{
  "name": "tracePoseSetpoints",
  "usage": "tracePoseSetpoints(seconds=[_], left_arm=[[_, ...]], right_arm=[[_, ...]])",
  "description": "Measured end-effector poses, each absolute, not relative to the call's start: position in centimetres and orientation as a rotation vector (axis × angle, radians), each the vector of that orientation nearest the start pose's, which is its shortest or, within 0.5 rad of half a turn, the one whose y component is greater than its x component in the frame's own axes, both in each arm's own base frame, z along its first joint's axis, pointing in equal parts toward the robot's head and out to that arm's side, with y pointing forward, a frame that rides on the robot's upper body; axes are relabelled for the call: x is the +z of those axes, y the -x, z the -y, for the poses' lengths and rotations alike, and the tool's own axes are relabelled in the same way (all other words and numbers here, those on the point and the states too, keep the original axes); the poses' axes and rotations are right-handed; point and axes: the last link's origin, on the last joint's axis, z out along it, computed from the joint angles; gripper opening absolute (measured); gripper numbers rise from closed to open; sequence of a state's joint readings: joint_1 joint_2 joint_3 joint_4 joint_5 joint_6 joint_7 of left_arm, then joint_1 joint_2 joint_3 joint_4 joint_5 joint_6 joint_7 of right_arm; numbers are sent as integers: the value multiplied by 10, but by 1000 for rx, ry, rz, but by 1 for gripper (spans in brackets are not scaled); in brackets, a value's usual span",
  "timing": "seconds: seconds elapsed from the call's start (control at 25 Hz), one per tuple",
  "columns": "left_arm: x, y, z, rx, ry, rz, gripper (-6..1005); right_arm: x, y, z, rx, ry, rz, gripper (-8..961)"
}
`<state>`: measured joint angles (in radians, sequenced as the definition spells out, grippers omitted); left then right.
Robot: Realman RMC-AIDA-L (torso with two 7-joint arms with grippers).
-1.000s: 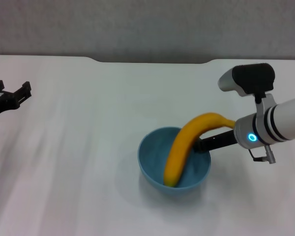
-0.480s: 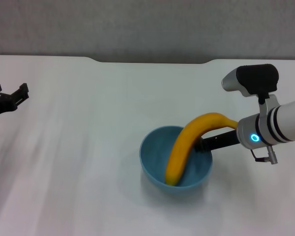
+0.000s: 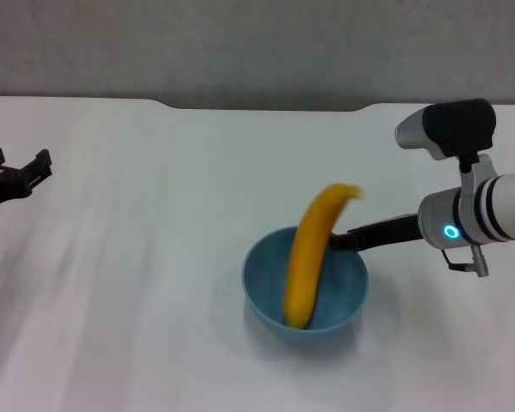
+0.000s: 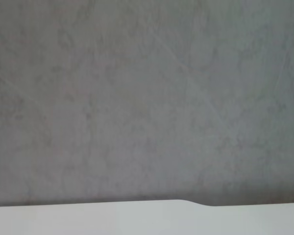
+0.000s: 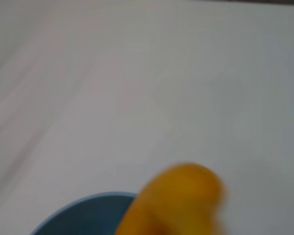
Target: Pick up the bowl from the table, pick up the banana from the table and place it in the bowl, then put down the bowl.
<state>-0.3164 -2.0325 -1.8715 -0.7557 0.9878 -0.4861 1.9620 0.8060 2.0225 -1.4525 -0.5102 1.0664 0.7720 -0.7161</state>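
The light-blue bowl (image 3: 266,296) stands on the white table (image 3: 154,257) at centre right. The orange-yellow banana (image 3: 305,266) stands steeply in it, lower end on the bowl's inside, blurred upper end above the far rim. My right gripper (image 3: 348,240) reaches in from the right, just above the bowl's far right rim and right beside the banana. The right wrist view shows the blurred banana (image 5: 179,205) and the bowl's rim (image 5: 83,213) close below. My left gripper (image 3: 17,167) is open and empty at the table's far left.
The table's far edge with its notch (image 3: 266,107) meets a grey wall. The left wrist view shows only that wall and the table edge (image 4: 88,218).
The banana's upper end has swung from leaning right over my right gripper to pointing up. My right arm has shifted slightly up and to the right. The left gripper drifted a little outward.
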Motion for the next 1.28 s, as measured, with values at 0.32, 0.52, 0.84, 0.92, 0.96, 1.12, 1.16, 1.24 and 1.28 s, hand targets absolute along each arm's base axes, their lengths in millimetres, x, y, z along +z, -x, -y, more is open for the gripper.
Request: tracePoseSetpoints(seconds=[0.32,0.52,0.84,0.92,0.96,1.12,1.16,1.24,1.28], left_arm=[[48,339,-382,-501,1742,864,765],[49,343,-376,-540,1738,882,765],[52,358,-372,-574,1699,910,766],[52,359,-371,-569,1695,910,766],[53,360,-371,-564,1694,905,766],[51,364,-368,-548,1693,893,766],[50,365,-368,-547,1691,897,766],[48,367,-366,-547,1682,908,765],[48,368,-366,-546,1680,915,765]], right_arm=[[-64,-226,-408,151,2405,-1178,640],[-51,-228,-398,221,2407,-1080,721],[-27,-239,-390,389,2301,-906,798],[-22,-246,-389,415,2264,-872,795],[-21,-248,-388,422,2256,-853,794],[-13,-257,-379,515,2208,-759,793],[-12,-259,-377,547,2195,-748,793],[-9,-263,-371,627,2167,-739,792],[-7,-265,-368,686,2153,-727,792]])
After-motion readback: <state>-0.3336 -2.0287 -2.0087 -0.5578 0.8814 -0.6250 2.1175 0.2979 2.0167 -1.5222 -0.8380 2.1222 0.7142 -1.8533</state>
